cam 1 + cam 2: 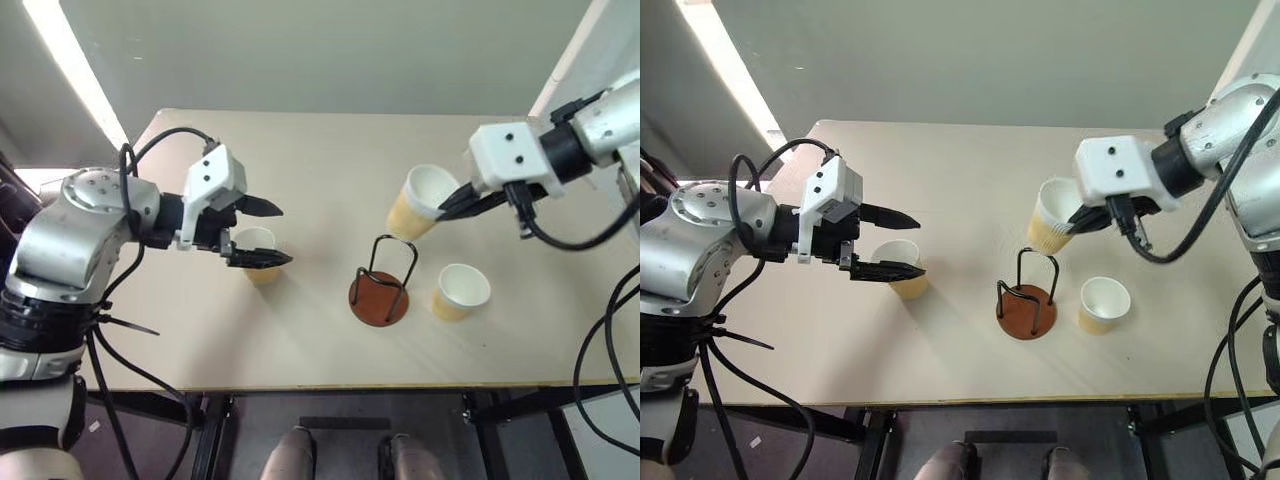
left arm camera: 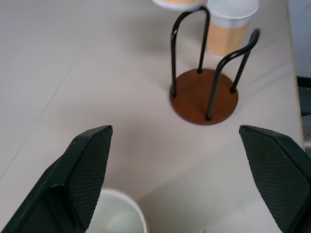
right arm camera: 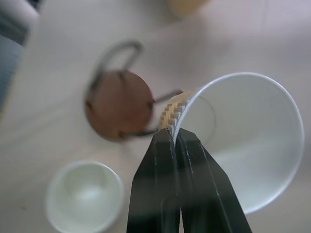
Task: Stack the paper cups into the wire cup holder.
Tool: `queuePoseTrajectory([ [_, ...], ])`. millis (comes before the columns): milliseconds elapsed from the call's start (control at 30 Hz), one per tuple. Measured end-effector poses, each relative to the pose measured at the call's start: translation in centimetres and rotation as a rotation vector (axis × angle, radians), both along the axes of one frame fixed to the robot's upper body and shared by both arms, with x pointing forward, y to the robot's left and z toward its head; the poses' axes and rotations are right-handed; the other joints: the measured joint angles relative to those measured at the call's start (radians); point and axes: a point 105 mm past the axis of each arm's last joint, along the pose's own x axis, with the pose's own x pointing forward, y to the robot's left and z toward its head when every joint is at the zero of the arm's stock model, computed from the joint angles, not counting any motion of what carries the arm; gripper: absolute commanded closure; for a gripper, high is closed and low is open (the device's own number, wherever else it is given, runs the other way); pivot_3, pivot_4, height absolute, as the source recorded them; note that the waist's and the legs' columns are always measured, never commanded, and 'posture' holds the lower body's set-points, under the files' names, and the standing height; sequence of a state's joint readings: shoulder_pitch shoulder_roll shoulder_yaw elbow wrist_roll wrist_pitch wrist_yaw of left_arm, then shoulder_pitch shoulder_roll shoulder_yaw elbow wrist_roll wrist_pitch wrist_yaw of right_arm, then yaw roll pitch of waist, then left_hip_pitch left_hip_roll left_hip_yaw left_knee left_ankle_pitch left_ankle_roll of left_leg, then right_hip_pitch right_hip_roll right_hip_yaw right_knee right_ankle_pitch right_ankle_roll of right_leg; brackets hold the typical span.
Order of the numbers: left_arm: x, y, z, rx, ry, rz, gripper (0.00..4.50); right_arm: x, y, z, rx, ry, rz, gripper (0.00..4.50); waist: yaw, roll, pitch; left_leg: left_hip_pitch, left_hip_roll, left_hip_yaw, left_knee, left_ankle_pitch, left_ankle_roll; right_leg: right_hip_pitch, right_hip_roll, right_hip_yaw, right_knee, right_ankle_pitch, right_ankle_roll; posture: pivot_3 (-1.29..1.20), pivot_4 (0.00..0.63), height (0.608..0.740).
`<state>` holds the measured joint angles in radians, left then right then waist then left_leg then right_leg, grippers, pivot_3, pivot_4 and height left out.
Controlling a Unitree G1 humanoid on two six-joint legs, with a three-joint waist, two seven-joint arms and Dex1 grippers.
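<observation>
Paper cup pinched by R hand | base just above wire cup holder

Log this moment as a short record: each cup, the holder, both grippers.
held cup: pinched by its rim, tilted, in the air above the holder
holder: on the table, nothing in it
cup by holder: upright on the table
third cup: upright, under the left gripper
left gripper: open, holds nothing
right gripper: shut on the held cup
</observation>
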<state>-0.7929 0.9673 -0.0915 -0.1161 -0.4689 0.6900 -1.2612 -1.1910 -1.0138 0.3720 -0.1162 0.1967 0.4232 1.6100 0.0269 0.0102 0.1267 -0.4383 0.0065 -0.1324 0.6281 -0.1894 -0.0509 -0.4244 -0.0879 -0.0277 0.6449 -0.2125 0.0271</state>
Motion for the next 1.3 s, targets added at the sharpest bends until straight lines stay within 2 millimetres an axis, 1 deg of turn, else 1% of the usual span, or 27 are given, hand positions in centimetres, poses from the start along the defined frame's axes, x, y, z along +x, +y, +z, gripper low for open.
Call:
queuePoseTrajectory([
  [100,0.2,-0.1,-0.1,0.006,-0.003,-0.002,0.00,-0.7,0.9,-0.2,-0.002,0.014,0.031,4.44,-0.002,0.000,0.000,0.002,0.000,0.000,-0.001,-0.002,0.009,0.000,0.000,0.000,0.002,0.000,0.000,0.00,0.150,0.740],
  [367,0.3,0.0,-0.2,0.014,-0.003,-0.003,0.00,-1.1,2.0,-0.8,-0.009,0.027,0.077,4.44,-0.002,0.000,0.000,0.002,0.000,-0.001,0.000,0.000,0.010,0.001,0.000,0.000,0.002,0.001,0.001,0.00,0.150,0.740],
  [433,0.2,0.0,-0.2,0.015,-0.002,-0.007,0.00,-1.0,2.2,-1.4,-0.021,0.029,0.093,4.44,-0.002,0.000,0.000,0.002,0.000,-0.001,0.000,0.000,0.010,0.001,0.000,0.000,0.002,0.001,0.001,0.00,0.150,0.740],
  [567,0.0,0.0,0.2,-0.005,-0.003,-0.020,0.00,-0.7,2.2,-2.5,-0.046,0.034,0.105,4.44,-0.002,0.000,0.000,0.001,0.000,0.000,0.000,0.000,0.010,0.001,0.000,0.000,0.001,0.001,0.001,0.00,0.150,0.740],
  [767,-0.8,-0.2,2.0,-0.064,-0.014,-0.057,0.00,-0.3,2.0,-2.5,-0.057,0.009,0.111,4.44,-0.002,0.000,0.000,0.001,0.000,0.000,0.000,0.000,0.010,0.001,0.000,0.000,0.001,0.002,0.002,0.00,0.150,0.740],
  [933,-1.3,0.0,2.6,-0.097,-0.005,-0.059,0.00,0.2,1.7,-2.9,-0.076,0.005,0.106,4.44,-0.002,0.000,0.000,0.001,0.000,0.000,0.000,0.000,0.011,0.001,0.000,0.000,0.001,0.002,0.002,0.00,0.150,0.740],
  [1067,-1.6,0.4,3.3,-0.106,-0.011,-0.053,0.00,0.2,1.5,-3.8,-0.106,0.019,0.117,4.44,-0.002,0.000,0.000,0.001,0.000,0.000,0.000,0.000,0.011,0.001,0.000,0.000,0.001,0.002,0.002,0.00,0.150,0.740],
  [1233,-1.7,0.5,3.4,-0.108,-0.012,-0.049,0.00,0.1,1.4,-4.1,-0.128,0.020,0.123,4.44,-0.001,0.000,0.000,0.001,0.000,0.000,0.000,0.000,0.011,0.001,0.000,0.000,0.001,0.002,0.002,0.00,0.150,0.740],
  [1300,-1.7,0.5,3.4,-0.108,-0.012,-0.049,0.00,0.1,1.4,-4.2,-0.128,0.020,0.127,4.07,-0.002,0.000,0.000,0.001,0.000,0.000,0.000,0.000,0.011,0.001,0.000,0.000,0.001,0.002,0.002,0.00,0.150,0.740],
])
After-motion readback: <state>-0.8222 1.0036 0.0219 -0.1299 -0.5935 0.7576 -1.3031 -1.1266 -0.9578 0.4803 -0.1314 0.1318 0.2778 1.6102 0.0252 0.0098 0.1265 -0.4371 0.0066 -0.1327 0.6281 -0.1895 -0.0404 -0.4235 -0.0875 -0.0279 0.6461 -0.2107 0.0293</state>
